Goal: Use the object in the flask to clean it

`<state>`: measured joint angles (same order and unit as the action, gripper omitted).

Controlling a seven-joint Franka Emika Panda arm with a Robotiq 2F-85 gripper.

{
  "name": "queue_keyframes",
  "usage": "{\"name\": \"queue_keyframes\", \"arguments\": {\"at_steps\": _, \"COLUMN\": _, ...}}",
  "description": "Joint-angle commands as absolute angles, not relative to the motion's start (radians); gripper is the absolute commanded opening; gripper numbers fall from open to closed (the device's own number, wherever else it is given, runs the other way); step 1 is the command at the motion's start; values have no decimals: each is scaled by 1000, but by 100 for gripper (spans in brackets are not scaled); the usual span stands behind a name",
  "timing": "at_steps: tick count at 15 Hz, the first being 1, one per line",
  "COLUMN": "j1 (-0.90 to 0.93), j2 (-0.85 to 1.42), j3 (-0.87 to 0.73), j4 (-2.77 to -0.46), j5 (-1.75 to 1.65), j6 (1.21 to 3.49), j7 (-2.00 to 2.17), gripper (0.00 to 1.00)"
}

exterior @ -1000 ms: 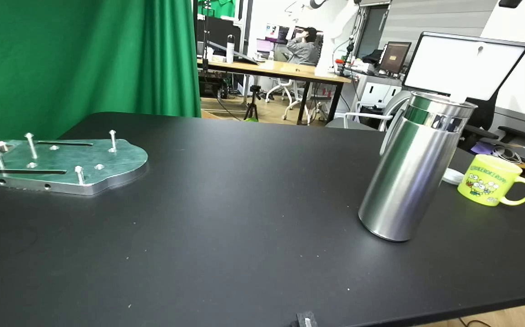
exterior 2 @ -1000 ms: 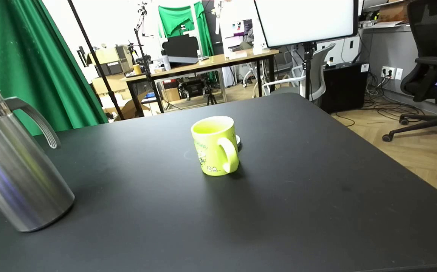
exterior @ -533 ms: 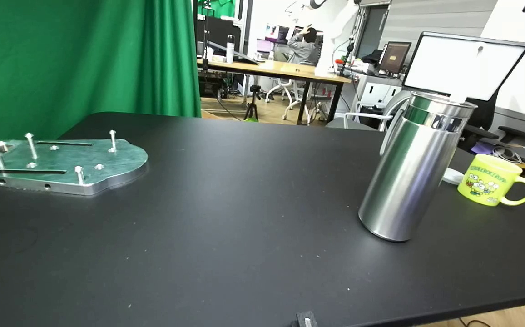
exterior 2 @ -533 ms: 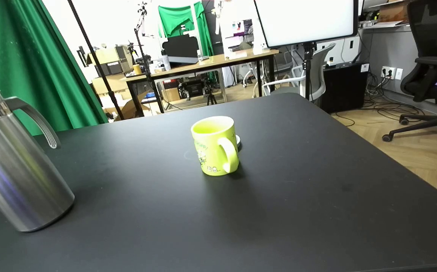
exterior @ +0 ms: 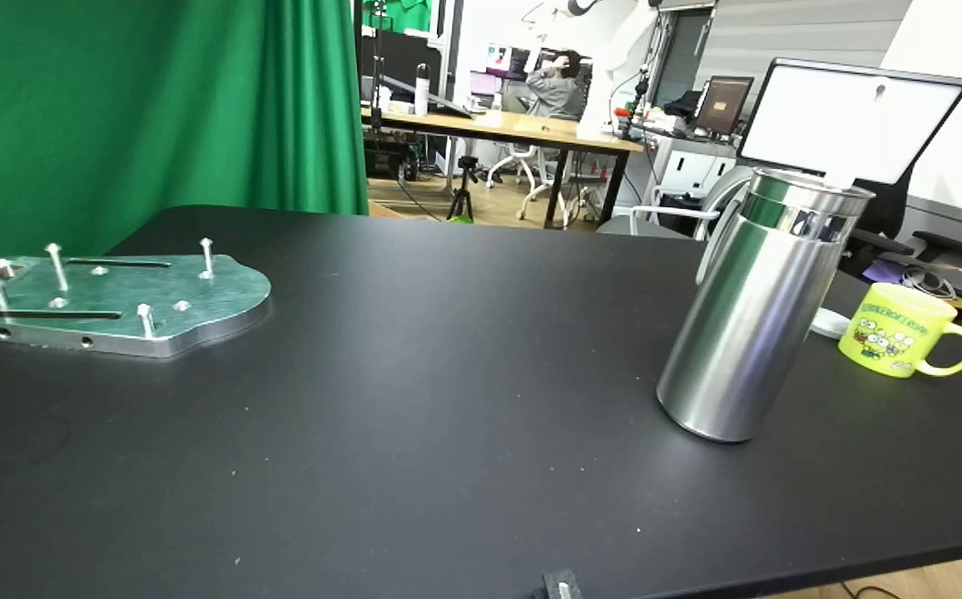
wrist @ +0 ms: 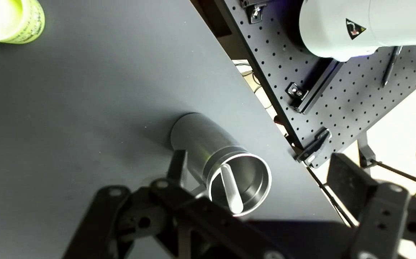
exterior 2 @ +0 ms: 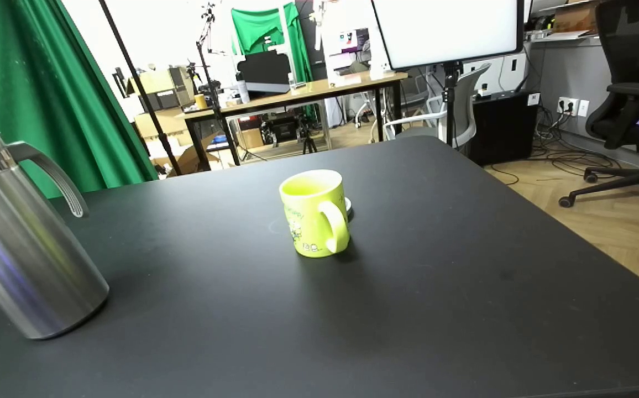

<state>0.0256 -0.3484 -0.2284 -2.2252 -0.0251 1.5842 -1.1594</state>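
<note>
Hanging over the desk with its fingers spread wide apart, the gripper frames the mouth of the tall steel flask in the wrist view. The flask stands near the desk edge that runs alongside the robot's white base. A pale stick leans inside the mouth, its end sticking up out of it. How close the fingers come to it cannot be told. Farther in from that edge sits the yellow-green mug, a white disc just beside it. In an exterior view a metal plate lies at the desk's left edge.
</note>
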Motion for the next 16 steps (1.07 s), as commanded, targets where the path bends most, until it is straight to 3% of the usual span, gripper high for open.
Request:
{"name": "queue_keyframes", "arguments": {"at_steps": 1, "j1": 1, "j2": -346, "j3": -198, "j4": -2239, "j5": -45, "j6": 1627, "j7": -1165, "gripper": 100}}
{"name": "queue_keyframes", "arguments": {"at_steps": 16, "j1": -1, "j2": -334, "j3": -179, "j4": -2309, "j5": 37, "j6": 1662, "j7": -1221, "gripper": 100}}
